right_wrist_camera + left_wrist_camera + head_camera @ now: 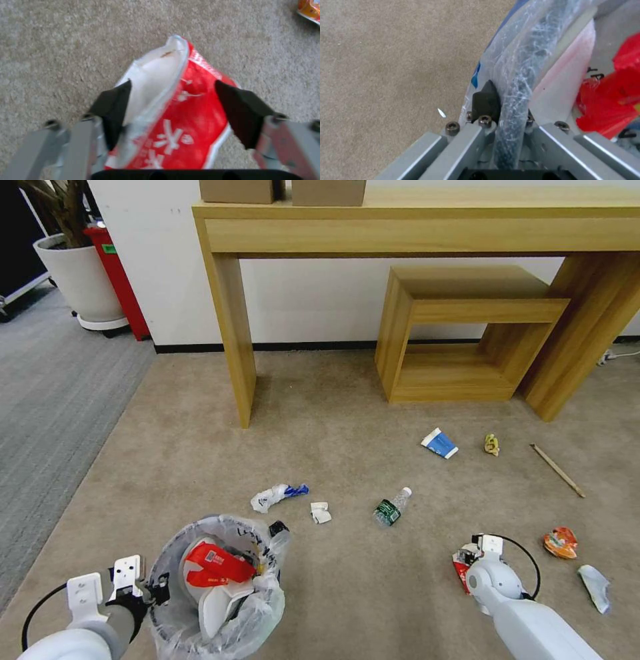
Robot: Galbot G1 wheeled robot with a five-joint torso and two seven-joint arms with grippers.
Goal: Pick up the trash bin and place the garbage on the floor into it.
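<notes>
Left hand [505,110] pinches the trash bin [175,553] rim; right hand [173,110], fingers spread, straddles a red wrapper [186,120] on the carpet [333,433].

Left gripper [506,110]: closed on the rim of the trash bin, one black fingertip [485,100] on the outer side, the other mostly hidden behind the rim.
Trash bin [520,82]: a dark rim wrapped in crinkly translucent bag, running up from between the fingers.
Inside the bin: a red wrapper [610,110] lies against a pale surface, possibly a white slipper, though too little of it shows to be sure.
Floor [393,62]: beige short-pile carpet beside the bin, with a small white fleck [441,113] near the gripper.
</notes>
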